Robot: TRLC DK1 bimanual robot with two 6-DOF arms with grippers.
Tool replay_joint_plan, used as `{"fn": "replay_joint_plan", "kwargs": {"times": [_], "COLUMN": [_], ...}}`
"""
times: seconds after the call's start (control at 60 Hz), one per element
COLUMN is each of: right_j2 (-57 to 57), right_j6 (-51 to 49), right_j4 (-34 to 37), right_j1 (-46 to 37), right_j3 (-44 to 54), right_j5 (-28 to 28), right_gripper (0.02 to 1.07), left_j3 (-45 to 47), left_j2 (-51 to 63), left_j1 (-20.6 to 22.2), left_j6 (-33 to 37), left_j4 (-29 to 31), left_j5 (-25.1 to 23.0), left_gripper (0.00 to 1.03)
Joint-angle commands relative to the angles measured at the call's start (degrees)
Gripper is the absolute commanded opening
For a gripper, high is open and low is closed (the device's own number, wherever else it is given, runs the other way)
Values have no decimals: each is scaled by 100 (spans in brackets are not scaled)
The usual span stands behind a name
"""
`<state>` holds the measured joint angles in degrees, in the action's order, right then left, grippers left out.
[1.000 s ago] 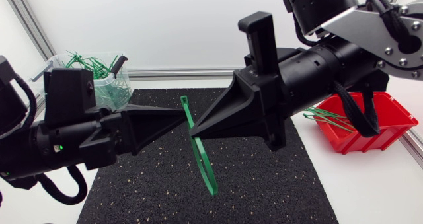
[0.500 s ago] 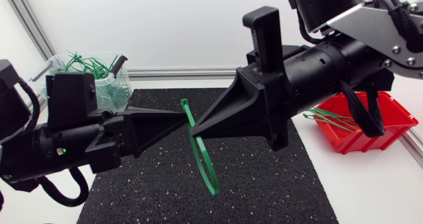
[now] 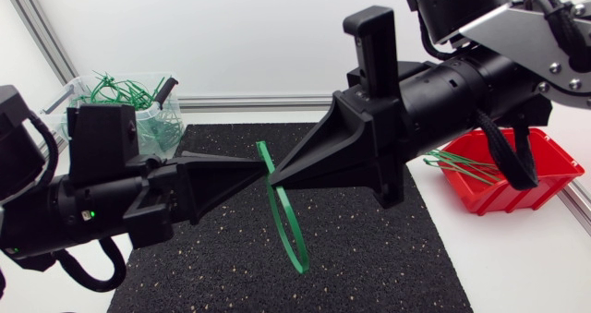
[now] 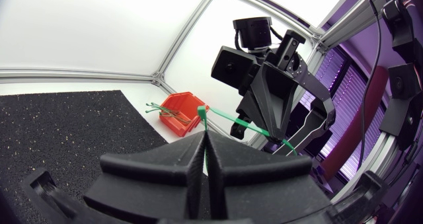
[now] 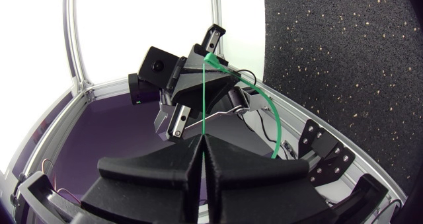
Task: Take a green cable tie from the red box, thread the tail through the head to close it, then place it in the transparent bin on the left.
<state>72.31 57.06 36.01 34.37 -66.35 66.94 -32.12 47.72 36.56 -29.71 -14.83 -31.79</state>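
Lowered the left gripper (image 3: 259, 168) very slightly over the last second, keeping the green cable tie (image 3: 264, 156) in a hanging loop. Lifted the right arm very slightly too.

Holding both wedge tips almost nose to nose, raised above the middle of the black mat (image 3: 369, 258). Pinching the tie on the left with fingers pressed together, one end poking up just above the tips. Clamping it on the right as well, fingers closed flat on the thin strap, which rises straight out from between them toward the left gripper. Letting the rest of the band droop in a loop below the tips, clear of the mat. Cannot tell whether the tail has passed through the head.

Further back, at the right, off the mat on the white table (image 3: 517, 267): red box (image 3: 545, 179), with several loose green ties (image 3: 462, 163) spilling over its near-left rim. Furthest, at the left rear corner of the mat: transparent bin (image 3: 164, 128), holding a tangle of finished ties (image 3: 120, 90).
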Motion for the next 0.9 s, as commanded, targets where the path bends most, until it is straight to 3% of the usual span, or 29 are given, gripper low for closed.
{"fn": "replay_joint_plan", "kwargs": {"times": [0.0,0.883], "right_j2": [20,195], "right_j6": [157,157], "right_j4": [-24,-68], "right_j1": [-36,8], "right_j3": [140,166], "right_j5": [56,83], "right_gripper": [8,8], "left_j3": [74,-5], "left_j2": [-9,-114], "left_j1": [53,62], "left_j6": [115,194], "left_j4": [24,77], "left_j5": [50,94], "left_gripper": [4,4]}}
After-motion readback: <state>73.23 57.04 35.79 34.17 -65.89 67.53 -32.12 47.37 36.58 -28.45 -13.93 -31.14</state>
